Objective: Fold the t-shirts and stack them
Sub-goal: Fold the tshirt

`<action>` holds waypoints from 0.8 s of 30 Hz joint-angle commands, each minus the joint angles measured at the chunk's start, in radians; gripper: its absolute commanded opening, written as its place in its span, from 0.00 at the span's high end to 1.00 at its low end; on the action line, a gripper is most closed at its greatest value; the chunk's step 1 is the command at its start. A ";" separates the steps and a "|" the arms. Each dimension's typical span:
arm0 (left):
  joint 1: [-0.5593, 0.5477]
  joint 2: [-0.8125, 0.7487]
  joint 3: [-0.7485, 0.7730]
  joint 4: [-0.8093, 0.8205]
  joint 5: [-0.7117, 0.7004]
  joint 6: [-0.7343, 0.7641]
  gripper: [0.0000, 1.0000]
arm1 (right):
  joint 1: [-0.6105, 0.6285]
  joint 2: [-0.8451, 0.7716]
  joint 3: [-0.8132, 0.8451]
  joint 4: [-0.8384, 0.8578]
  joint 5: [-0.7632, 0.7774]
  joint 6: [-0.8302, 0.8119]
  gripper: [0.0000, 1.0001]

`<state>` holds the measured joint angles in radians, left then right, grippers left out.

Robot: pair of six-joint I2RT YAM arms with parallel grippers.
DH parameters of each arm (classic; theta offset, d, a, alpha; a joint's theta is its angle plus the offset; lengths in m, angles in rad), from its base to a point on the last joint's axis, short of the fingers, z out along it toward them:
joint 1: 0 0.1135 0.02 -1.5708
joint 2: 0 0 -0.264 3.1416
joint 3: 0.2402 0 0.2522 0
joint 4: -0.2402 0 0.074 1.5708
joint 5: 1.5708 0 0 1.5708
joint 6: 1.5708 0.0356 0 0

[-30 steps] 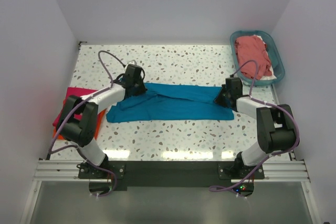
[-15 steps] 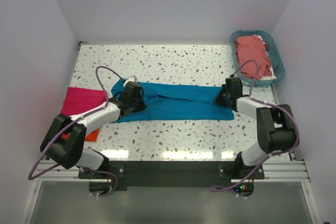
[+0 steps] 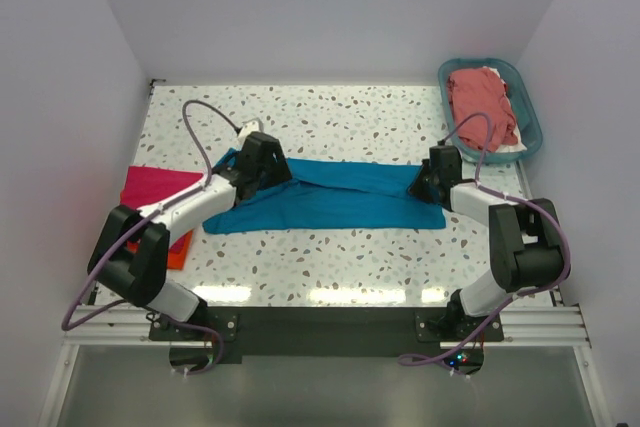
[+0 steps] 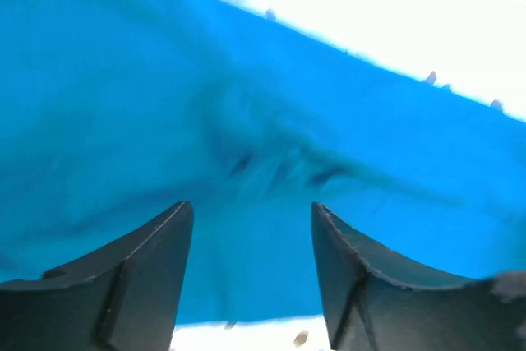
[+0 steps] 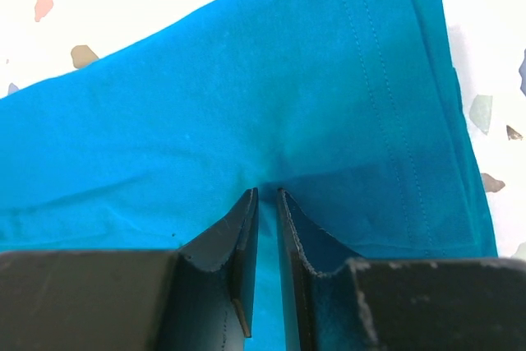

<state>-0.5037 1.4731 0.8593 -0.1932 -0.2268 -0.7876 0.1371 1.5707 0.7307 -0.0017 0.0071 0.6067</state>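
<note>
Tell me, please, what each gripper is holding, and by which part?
The right gripper pinches the teal t-shirt at a fold near its stitched hem. The left gripper stands open over the shirt, holding nothing.

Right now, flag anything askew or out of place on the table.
The teal t-shirt lies in a lopsided fold, its layers' edges not lined up. At the left, the orange t-shirt sticks out from under the pink t-shirt.

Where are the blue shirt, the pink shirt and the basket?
blue t-shirt (image 3: 345,203): overhead view, middle of the cloth.
pink t-shirt (image 3: 150,187): overhead view, its far part.
teal basket (image 3: 480,62): overhead view, far rim.
</note>
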 commanded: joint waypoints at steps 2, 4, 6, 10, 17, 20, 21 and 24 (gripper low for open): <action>0.033 0.108 0.196 -0.077 -0.112 -0.002 0.30 | 0.004 -0.005 0.041 0.005 -0.004 -0.012 0.80; 0.051 0.183 0.263 -0.121 -0.109 -0.016 0.30 | 0.004 0.000 0.045 0.005 -0.006 -0.010 0.80; 0.057 0.246 0.320 -0.153 -0.114 -0.033 0.32 | 0.004 0.002 0.049 0.005 -0.025 -0.010 0.80; 0.062 0.338 0.397 -0.201 -0.115 -0.051 0.41 | 0.004 -0.001 0.052 -0.015 -0.027 -0.013 0.80; 0.060 0.383 0.379 -0.200 -0.091 -0.073 0.50 | 0.002 0.003 0.042 -0.009 -0.030 -0.015 0.80; 0.060 0.349 0.333 -0.170 -0.083 -0.075 0.57 | 0.004 0.006 0.038 -0.003 -0.030 -0.013 0.80; 0.060 0.342 0.320 -0.166 -0.082 -0.075 0.59 | 0.004 0.008 0.036 -0.001 -0.033 -0.010 0.80; 0.060 0.320 0.307 -0.161 -0.075 -0.067 0.66 | 0.004 0.009 0.035 -0.003 -0.033 -0.008 0.81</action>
<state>-0.4442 1.8553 1.1786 -0.3820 -0.3008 -0.8452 0.1375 1.5711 0.7479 -0.0158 -0.0189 0.6025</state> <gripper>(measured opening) 0.355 0.193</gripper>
